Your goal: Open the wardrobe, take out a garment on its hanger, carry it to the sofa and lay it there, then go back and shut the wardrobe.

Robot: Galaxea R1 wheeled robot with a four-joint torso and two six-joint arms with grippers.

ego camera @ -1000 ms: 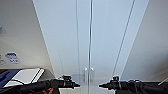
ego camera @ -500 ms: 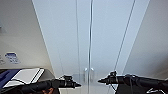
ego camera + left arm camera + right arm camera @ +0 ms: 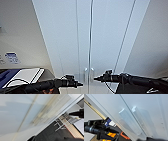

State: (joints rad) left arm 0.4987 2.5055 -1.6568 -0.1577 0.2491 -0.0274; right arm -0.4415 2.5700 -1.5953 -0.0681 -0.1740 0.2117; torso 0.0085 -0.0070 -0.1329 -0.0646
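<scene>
The wardrobe (image 3: 100,37) stands directly ahead with both doors closed, its two small handles (image 3: 89,71) side by side at the middle seam. The left hand (image 3: 79,84) points toward the seam from the left, just below the handles; the right hand (image 3: 95,78) reaches in from the right, its tip beside the right handle. Whether either hand is released or clenched cannot be told. The right wrist view shows the handles (image 3: 134,121) close up and the left hand (image 3: 115,132) beside the door.

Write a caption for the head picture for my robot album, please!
Two robot arms reach toward the closed white wardrobe, grippers beside its two small handles.
</scene>
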